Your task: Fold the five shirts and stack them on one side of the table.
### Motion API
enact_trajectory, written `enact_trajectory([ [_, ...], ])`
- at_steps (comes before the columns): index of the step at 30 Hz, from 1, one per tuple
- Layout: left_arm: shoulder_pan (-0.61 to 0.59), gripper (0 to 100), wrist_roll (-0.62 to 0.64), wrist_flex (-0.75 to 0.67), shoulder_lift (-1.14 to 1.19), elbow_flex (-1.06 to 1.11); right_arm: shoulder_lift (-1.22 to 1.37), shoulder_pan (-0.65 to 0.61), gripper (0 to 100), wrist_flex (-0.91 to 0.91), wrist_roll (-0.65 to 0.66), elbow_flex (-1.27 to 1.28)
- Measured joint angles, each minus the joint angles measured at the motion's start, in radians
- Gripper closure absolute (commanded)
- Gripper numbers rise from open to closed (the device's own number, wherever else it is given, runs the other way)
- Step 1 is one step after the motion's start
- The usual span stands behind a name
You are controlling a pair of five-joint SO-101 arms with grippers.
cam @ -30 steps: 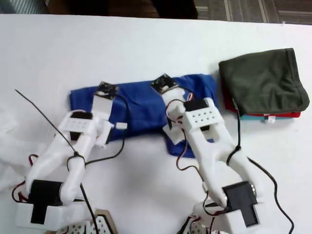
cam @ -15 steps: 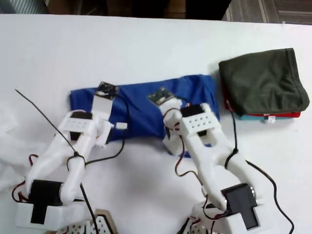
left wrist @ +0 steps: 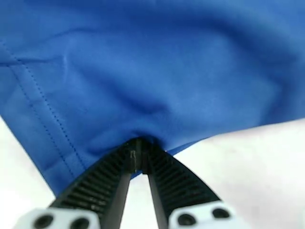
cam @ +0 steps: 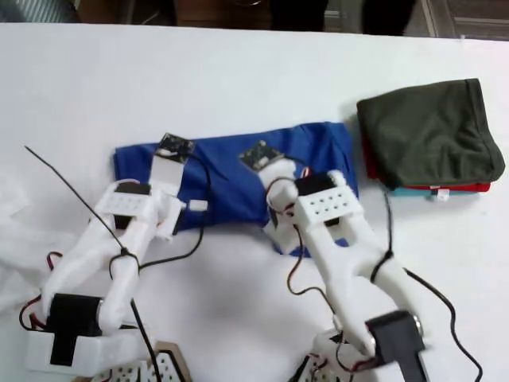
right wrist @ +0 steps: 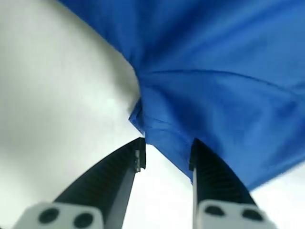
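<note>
A blue shirt (cam: pixel 231 171) lies spread across the middle of the white table (cam: pixel 238 72). My left gripper (left wrist: pixel 138 153) is shut on the near hem of the blue shirt (left wrist: pixel 152 71), which bunches at its tips; in the high view it (cam: pixel 176 213) sits at the shirt's near left edge. My right gripper (right wrist: pixel 167 145) is open at the near right edge, with a corner of the blue shirt (right wrist: pixel 214 86) between its fingers; from above it (cam: pixel 278 227) covers part of that corner.
At the right side of the table stands a stack of folded shirts: dark green (cam: pixel 429 131) on top, red (cam: pixel 429 188) and teal (cam: pixel 409 192) edges beneath. Black cables trail from both arms along the near table.
The right arm has shifted slightly left and nearer, so its gripper now covers part of the loose blue corner at the shirt's near edge. The left arm has not moved.
</note>
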Motion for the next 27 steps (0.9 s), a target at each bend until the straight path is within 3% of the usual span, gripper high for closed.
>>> enact_trajectory([
  [5,0.000,97,0.000,0.000,0.000,0.000,-0.106,0.026,86.5,0.101,0.000,-0.167],
  [10,0.000,97,0.000,0.000,0.000,0.000,-0.077,0.196,97.8,-0.049,0.000,-0.163],
  [15,0.000,97,0.000,0.000,0.000,0.000,0.141,0.328,92.3,-0.187,0.000,-0.140],
  [20,0.000,97,0.000,0.000,0.000,0.000,0.315,0.351,91.1,-0.169,0.000,-0.140],
  [27,0.000,97,0.000,0.000,0.000,0.000,0.336,0.361,91.1,-0.137,0.000,-0.140],
])
